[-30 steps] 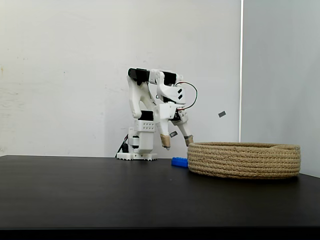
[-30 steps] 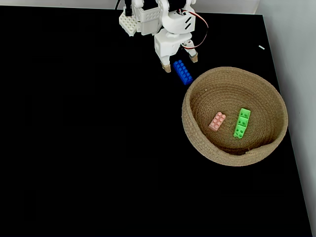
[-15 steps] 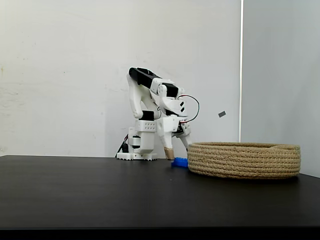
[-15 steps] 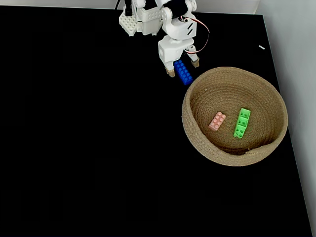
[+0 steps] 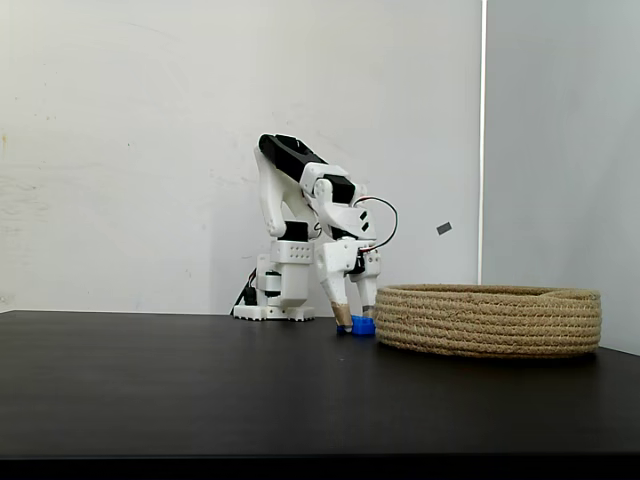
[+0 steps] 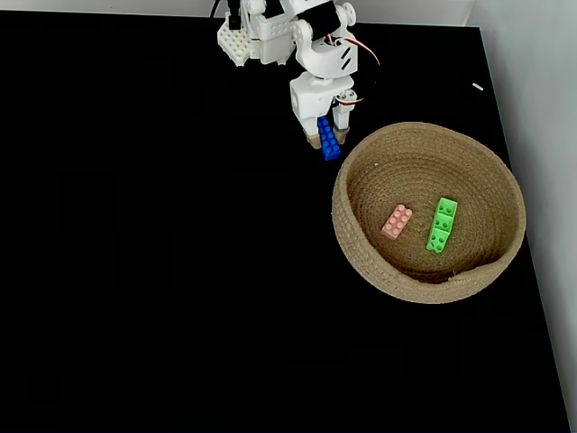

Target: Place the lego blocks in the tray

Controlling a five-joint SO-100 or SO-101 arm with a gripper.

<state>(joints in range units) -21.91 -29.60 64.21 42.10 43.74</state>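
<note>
Black and matte, the table (image 6: 162,271) runs up to a plain white wall (image 5: 130,150), with a paler panel at the 3 o'clock side of the side-on fixed view. We see a small grey mark on that wall (image 5: 444,229).

At 12 o'clock in the top-down fixed view stands the white arm (image 6: 297,36); from the side we find it folded over at the elbow, its forearm sloping down so the gripper (image 5: 355,325) points at the table. Its tan fingertips (image 6: 313,142) sit on either side of the blue brick (image 6: 330,149), closed in against it, pinching it just above or on the table; we cannot tell which.

That brick lies just outside the basket (image 6: 361,262), at about 10 o'clock from its rim. Inside the basket, we see the pink brick (image 6: 397,221) near the centre and the green brick (image 6: 442,225) at its 3 o'clock, close but apart.
</note>
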